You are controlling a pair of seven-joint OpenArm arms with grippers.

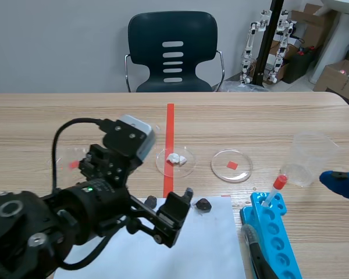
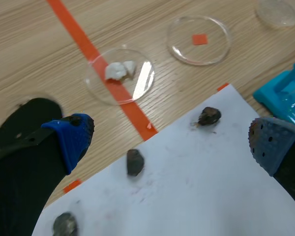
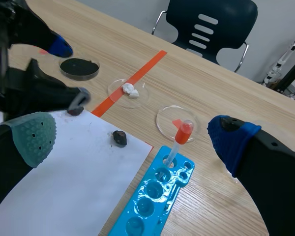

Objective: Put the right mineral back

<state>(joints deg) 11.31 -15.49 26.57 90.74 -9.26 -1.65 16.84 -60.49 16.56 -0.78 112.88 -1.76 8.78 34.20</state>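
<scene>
The wooden table [image 1: 267,125] carries everything, with one dark chair [image 1: 173,52] at its far side. My left arm [image 1: 46,226] comes in over the near left, and my left gripper [image 2: 172,141] hangs released above the one white paper sheet [image 1: 192,250], fingers wide apart with nothing between them. My right gripper [image 3: 132,140] hangs raised at the right, equally slack and holding nothing. One blue rack [image 1: 273,232] stands just right of the sheet, and one clear plastic cup [image 1: 311,157] stands beyond it to the far right. I count two clear dishes in plain sight: the middle dish [image 1: 189,165] on the red tape line and the right dish [image 1: 244,173] over a red square mark. One black disc [image 3: 78,69] lies left of the tape. A single orange-capped tube [image 1: 277,187] stands in the rack's far hole. Two white mineral [image 1: 174,158] pieces lie in the middle dish. Three dark stones rest on the sheet: the right stone [image 1: 203,204] at its far edge, near the two dishes; the middle stone [image 1: 151,201] at the far edge beside the tape; the left stone [image 2: 65,223] further left and nearer.
</scene>
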